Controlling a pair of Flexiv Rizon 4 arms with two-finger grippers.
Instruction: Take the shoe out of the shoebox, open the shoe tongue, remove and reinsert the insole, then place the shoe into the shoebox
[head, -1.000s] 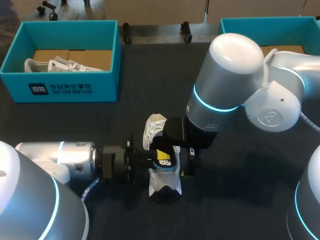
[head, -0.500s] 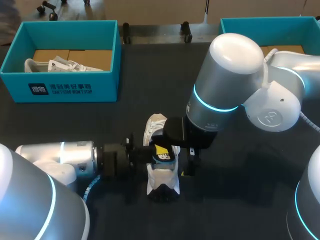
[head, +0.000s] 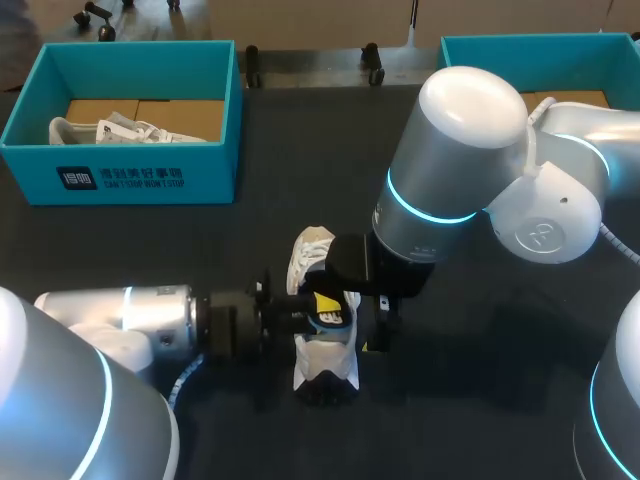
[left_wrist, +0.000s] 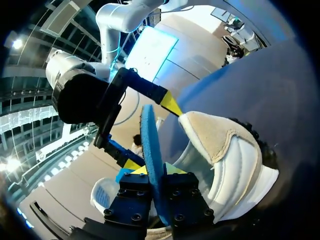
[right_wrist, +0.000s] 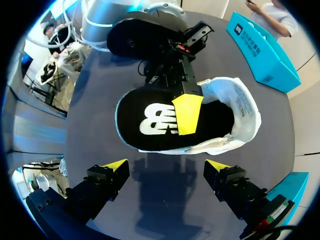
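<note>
While my left gripper clamps the insole by its flat faces, the insole lies lengthwise along the shoe, just over its opening, on the table. My right gripper hangs just to the right of both, fingers wide and empty, so I judge seating it falls to the left arm.

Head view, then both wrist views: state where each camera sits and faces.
Head view: above and behind, looking down at the table; left arm and right arm show.
Left wrist view: on the left arm, looking along the left pincer, shut on the insole.
Right wrist view: above the shoe, looking down; open right pincer shows.
Shared: all show shoe and insole.
</note>
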